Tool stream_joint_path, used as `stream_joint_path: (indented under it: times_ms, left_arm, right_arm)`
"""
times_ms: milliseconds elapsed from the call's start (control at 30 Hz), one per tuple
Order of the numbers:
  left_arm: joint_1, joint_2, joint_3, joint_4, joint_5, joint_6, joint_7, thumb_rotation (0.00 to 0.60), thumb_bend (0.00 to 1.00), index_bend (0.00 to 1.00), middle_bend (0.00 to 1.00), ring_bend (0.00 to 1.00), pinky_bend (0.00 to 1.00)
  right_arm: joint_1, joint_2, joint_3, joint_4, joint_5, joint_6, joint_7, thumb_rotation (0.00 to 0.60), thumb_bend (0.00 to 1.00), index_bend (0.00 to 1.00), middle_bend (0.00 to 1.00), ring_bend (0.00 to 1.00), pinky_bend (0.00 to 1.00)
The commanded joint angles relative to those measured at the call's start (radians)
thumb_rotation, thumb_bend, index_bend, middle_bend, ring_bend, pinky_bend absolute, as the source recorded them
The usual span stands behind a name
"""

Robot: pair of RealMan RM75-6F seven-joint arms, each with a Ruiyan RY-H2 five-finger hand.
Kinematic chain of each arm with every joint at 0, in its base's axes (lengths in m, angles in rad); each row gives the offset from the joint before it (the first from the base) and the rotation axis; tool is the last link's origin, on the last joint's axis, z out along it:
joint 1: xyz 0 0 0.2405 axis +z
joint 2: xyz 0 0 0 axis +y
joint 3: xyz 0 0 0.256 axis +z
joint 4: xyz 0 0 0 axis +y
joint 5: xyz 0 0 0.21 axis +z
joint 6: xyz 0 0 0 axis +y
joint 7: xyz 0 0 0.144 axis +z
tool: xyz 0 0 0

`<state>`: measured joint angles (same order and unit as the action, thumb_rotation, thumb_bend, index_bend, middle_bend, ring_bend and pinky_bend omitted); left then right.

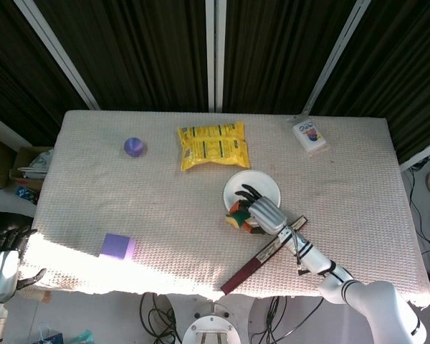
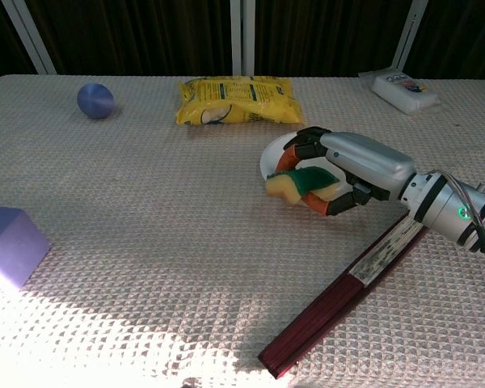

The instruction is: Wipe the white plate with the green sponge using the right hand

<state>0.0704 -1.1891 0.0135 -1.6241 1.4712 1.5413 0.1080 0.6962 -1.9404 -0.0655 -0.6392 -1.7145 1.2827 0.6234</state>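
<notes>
My right hand (image 2: 349, 172) (image 1: 261, 211) grips the green and yellow sponge (image 2: 303, 183) (image 1: 237, 217), fingers curled around it. It holds the sponge over the near edge of the white plate (image 1: 256, 185) (image 2: 272, 155), which lies mid-table just below the yellow bag. The hand hides much of the plate in the chest view. Whether the sponge touches the plate is unclear. My left hand (image 1: 1, 263) hangs off the table's left front corner with fingers spread, holding nothing.
A dark red folded fan lies diagonally under my right forearm. A yellow snack bag (image 1: 213, 145) sits behind the plate, a blue ball (image 1: 134, 147) far left, a purple block (image 1: 117, 246) near the front left, a white pack (image 1: 309, 135) back right.
</notes>
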Motion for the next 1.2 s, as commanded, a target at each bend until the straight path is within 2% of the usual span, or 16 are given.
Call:
stream_joint_path:
  times_ms: [33, 233, 500, 667, 933, 1200]
  left_arm:
    - [0.000, 0.001, 0.001, -0.002, 0.000, 0.000, 0.002, 0.600, 0.12, 0.20, 0.14, 0.12, 0.15]
    - [0.001, 0.001, 0.003, -0.004, 0.001, -0.001, 0.004, 0.600, 0.12, 0.20, 0.14, 0.12, 0.15]
    - [0.003, 0.002, 0.003, -0.006, -0.001, 0.000, -0.002, 0.600, 0.12, 0.20, 0.14, 0.12, 0.15]
    - [0.002, 0.004, 0.002, -0.009, 0.003, 0.003, 0.002, 0.600, 0.12, 0.20, 0.14, 0.12, 0.15]
    - [0.002, 0.005, 0.003, -0.011, 0.002, 0.001, 0.004, 0.600, 0.12, 0.20, 0.14, 0.12, 0.14]
    - [-0.006, 0.005, 0.002, -0.011, 0.006, -0.008, 0.004, 0.600, 0.12, 0.20, 0.14, 0.12, 0.14]
  right_arm:
    - [0.000, 0.001, 0.005, -0.009, -0.006, 0.028, 0.015, 0.600, 0.44, 0.57, 0.41, 0.14, 0.00]
    - [-0.007, 0.004, -0.017, -0.032, -0.025, 0.040, 0.007, 0.600, 0.44, 0.57, 0.41, 0.14, 0.00]
    - [-0.021, -0.046, -0.016, 0.067, -0.002, 0.002, 0.039, 0.600, 0.45, 0.57, 0.41, 0.14, 0.00]
    - [0.001, -0.064, -0.007, 0.069, -0.019, 0.048, 0.072, 0.600, 0.45, 0.57, 0.41, 0.15, 0.00]
    - [0.000, -0.030, -0.001, 0.017, -0.023, 0.092, 0.066, 0.600, 0.45, 0.57, 0.41, 0.15, 0.00]
    - [-0.036, -0.016, -0.010, 0.057, 0.009, 0.037, 0.062, 0.600, 0.45, 0.57, 0.41, 0.15, 0.00]
